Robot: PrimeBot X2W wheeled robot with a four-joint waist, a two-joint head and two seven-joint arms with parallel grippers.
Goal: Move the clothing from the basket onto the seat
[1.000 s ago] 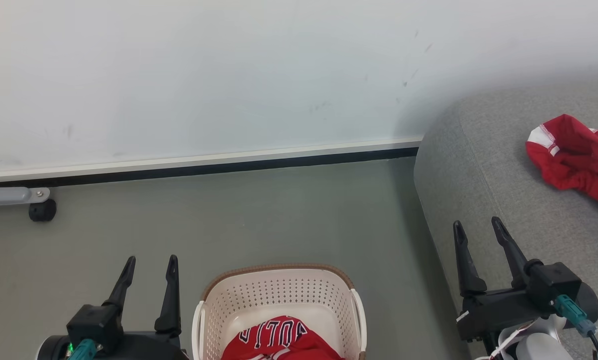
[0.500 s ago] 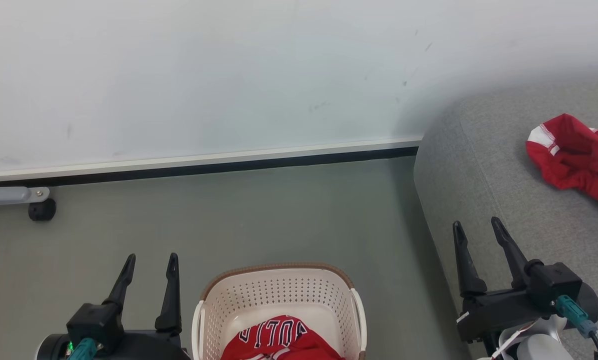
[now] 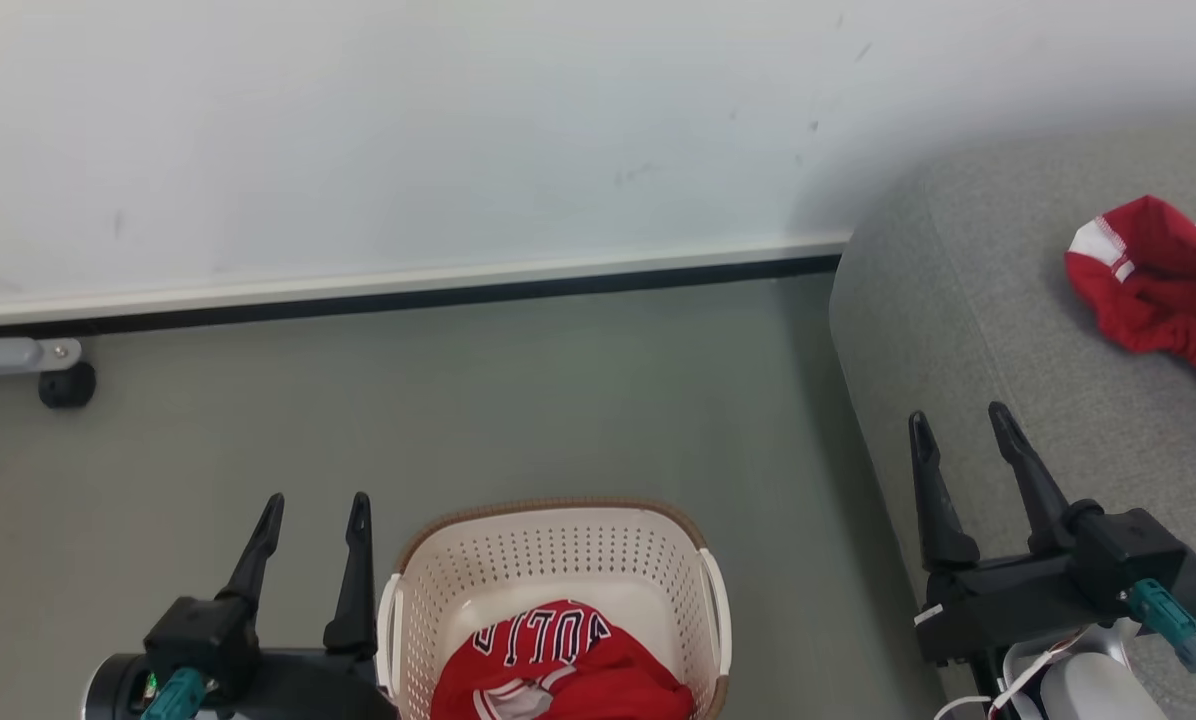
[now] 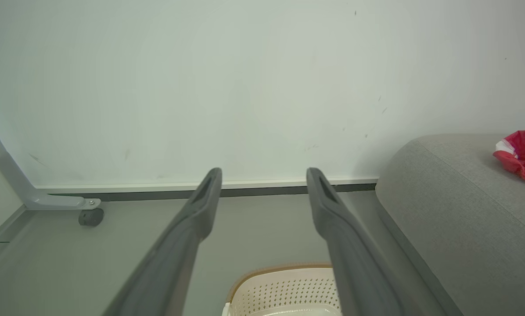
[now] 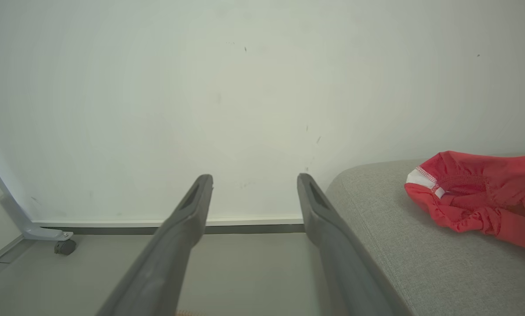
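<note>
One red garment (image 3: 1163, 300) lies on the seat (image 3: 968, 340), so the task looks partway done and the next pick is in hand. More clothing (image 3: 558, 665) sits bunched in the basket (image 3: 558, 507) on the floor (image 3: 558, 400). The left claw (image 3: 318, 500) hovers just beside the basket's left wall, wide and empty; the right claw (image 3: 960, 412) hangs wide and empty at the seat's edge, apart from the basket. Next, a claw should dip inside the basket, pinch the thin fabric and lift it clear

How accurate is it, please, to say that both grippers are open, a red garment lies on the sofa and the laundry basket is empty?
One slip: the laundry basket holds a red jersey, as the head view shows. The rest stands.
</note>
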